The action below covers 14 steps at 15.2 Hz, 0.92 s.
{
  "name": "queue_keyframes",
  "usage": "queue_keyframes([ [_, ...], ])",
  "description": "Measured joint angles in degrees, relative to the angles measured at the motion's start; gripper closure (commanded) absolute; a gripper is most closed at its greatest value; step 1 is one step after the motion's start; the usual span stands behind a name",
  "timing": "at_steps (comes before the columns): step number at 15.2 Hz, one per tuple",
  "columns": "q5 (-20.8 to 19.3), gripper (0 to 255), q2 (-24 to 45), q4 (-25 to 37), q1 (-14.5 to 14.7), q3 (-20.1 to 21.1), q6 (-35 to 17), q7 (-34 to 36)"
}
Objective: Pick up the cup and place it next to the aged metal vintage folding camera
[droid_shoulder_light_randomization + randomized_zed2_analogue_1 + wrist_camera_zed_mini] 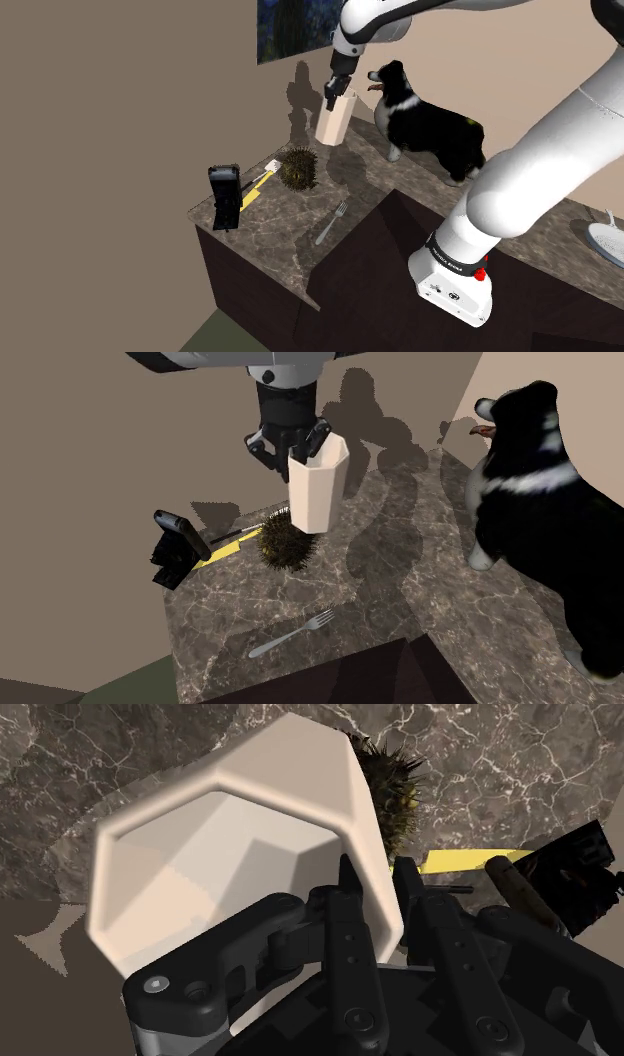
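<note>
The black gripper [375, 886] is clenched on the cup [230, 834], one finger inside the rim and one outside, pinching a single wall panel. The cup is a tall, plain cream-white vessel with flat facets, an angular mouth and no handle. It hangs upright directly under the fingers, raised off the marble countertop [400, 577]. Just below and beside the cup's base sits a brown spiky ball [287, 544]. Past the ball, farther out from the gripper, a yellow-handled utensil [225, 549] lies flat, and at its far end a black folding camera [172, 547] stands at the counter's edge. A metal fork [293, 633] lies well apart from the gripper. A black-and-white dog [545, 502] stands on the gripper's other side.
</note>
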<state>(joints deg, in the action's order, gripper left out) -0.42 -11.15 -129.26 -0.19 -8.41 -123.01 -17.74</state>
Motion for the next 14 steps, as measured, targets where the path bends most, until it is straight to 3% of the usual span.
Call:
queue_keyframes([
  [14,1.8,255,-9.8,-10.5,7.5,12.8,-0.8,19.2],
])
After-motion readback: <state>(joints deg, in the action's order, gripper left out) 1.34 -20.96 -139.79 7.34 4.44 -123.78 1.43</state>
